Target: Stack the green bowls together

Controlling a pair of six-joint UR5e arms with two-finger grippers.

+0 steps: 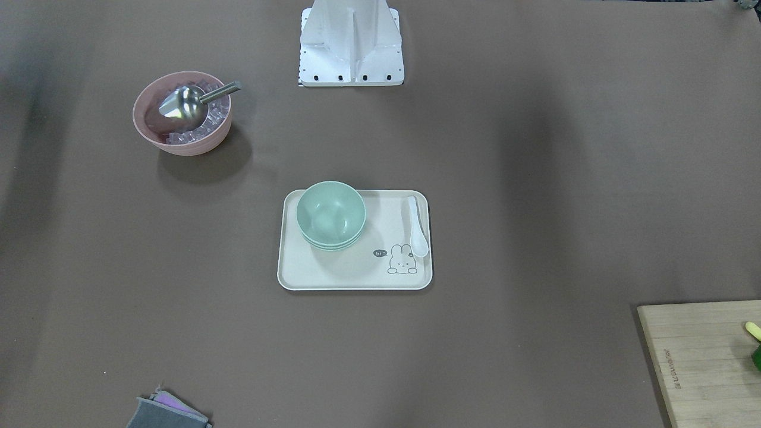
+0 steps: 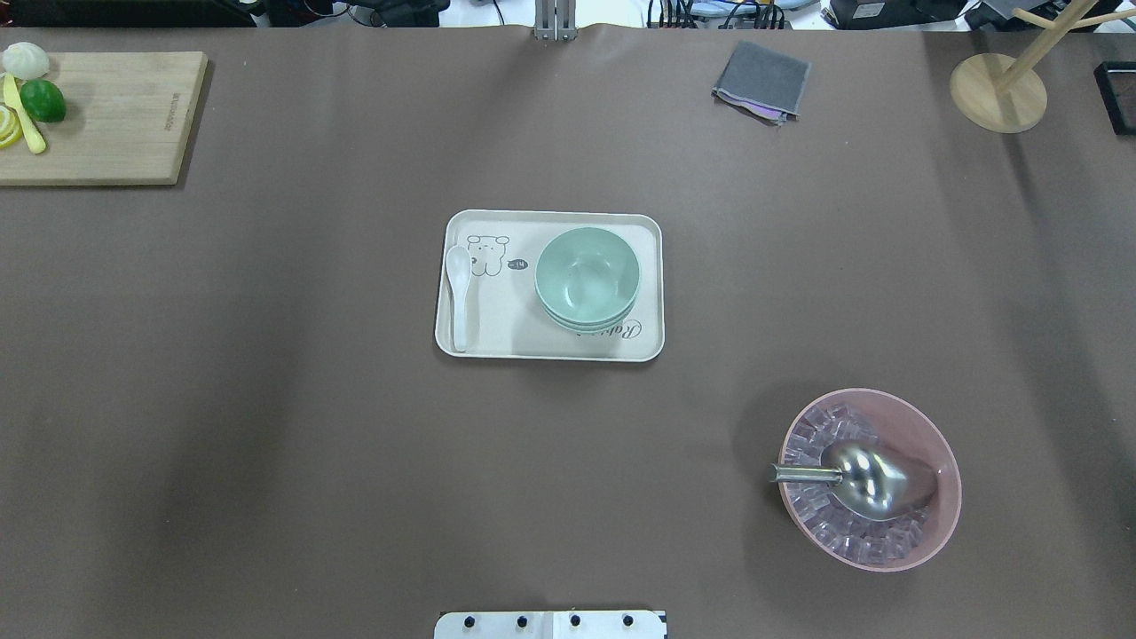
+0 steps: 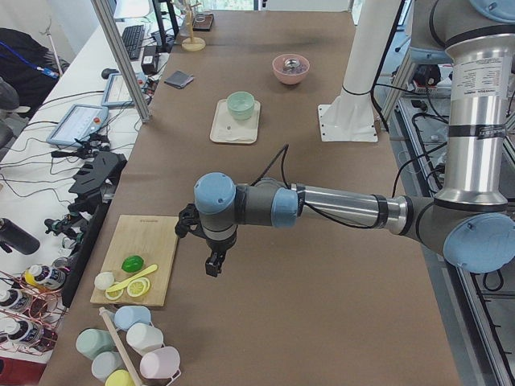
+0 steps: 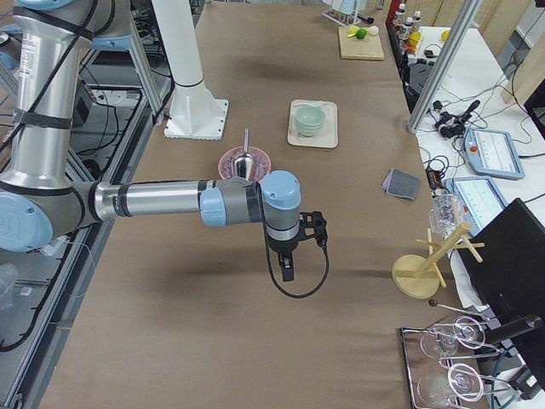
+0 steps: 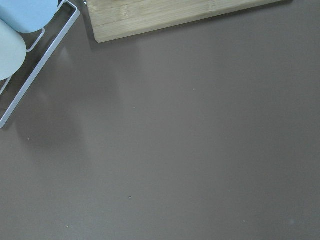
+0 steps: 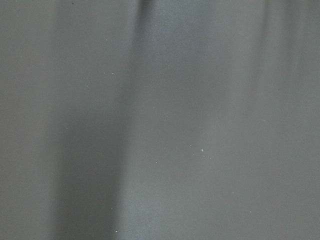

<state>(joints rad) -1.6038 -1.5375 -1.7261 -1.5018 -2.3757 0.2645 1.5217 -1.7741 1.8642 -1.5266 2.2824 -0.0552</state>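
Note:
The green bowls (image 1: 330, 213) sit nested in one stack of three on the cream tray (image 1: 357, 276), at its side nearer the pink bowl. The stack also shows in the overhead view (image 2: 587, 275) and small in both side views (image 3: 240, 104) (image 4: 309, 119). My left gripper (image 3: 213, 265) hangs over bare table near the cutting board, far from the stack. My right gripper (image 4: 288, 271) hangs over bare table at the other end. Both show only in the side views, so I cannot tell whether they are open or shut.
A white spoon (image 2: 459, 284) lies on the tray (image 2: 497, 342). A pink bowl (image 2: 941, 524) holds ice cubes and a metal scoop (image 2: 874, 479). A cutting board (image 2: 106, 115) with lime and lemon, a grey cloth (image 2: 761, 80) and a wooden stand (image 2: 998, 89) line the far edge.

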